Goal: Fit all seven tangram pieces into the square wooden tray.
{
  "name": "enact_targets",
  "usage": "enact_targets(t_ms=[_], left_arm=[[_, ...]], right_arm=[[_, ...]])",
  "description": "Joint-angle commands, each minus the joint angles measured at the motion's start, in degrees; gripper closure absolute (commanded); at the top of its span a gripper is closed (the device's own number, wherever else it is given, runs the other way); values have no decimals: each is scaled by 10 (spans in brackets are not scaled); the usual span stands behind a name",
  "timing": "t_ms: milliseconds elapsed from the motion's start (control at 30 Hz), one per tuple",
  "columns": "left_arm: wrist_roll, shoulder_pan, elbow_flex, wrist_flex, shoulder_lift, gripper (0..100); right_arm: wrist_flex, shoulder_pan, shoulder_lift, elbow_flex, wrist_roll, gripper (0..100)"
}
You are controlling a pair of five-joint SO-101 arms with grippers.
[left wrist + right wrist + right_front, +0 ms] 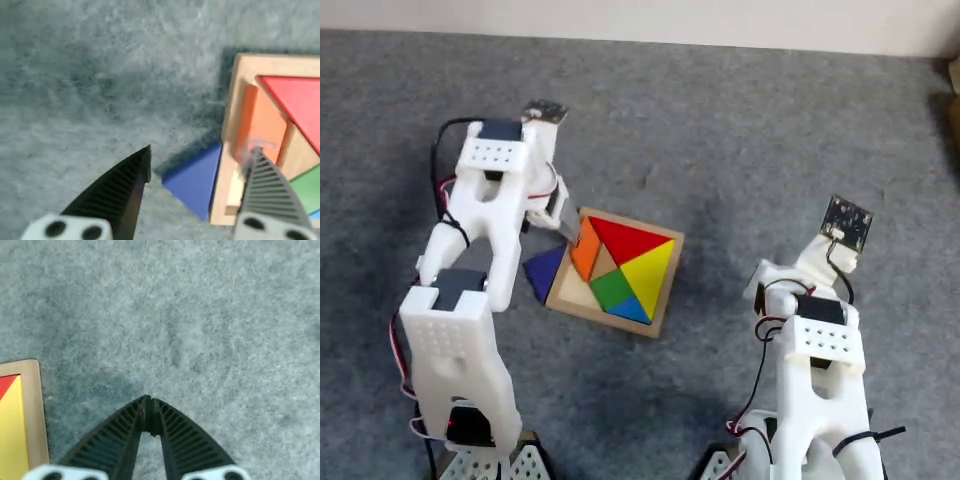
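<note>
Lying beside tray (601, 314), blue triangle (544, 270) points outward.

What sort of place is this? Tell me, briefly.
Probably a robot test bench: a left arm and right arm on a grey carpeted surface, a wooden tangram tray between them.

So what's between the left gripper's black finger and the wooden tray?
The blue triangle lies there on the grey carpet, close against the outer wall of the wooden tray, with bare carpet between it and the black finger. The left wrist view shows this.
</note>
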Motion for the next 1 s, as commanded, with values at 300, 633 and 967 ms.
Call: enact_targets(t_ms=[300,633,967], left_arm=[[-5,46,33,-54,7,748],[-3,17,-80,42,64,747],[-3,-19,-155,145,64,751]], right_arm=[[-10,-8,-19,-1,-3,995],[-10,-8,-19,0,-3,995],[-10,-8,-19,0,-3,995]])
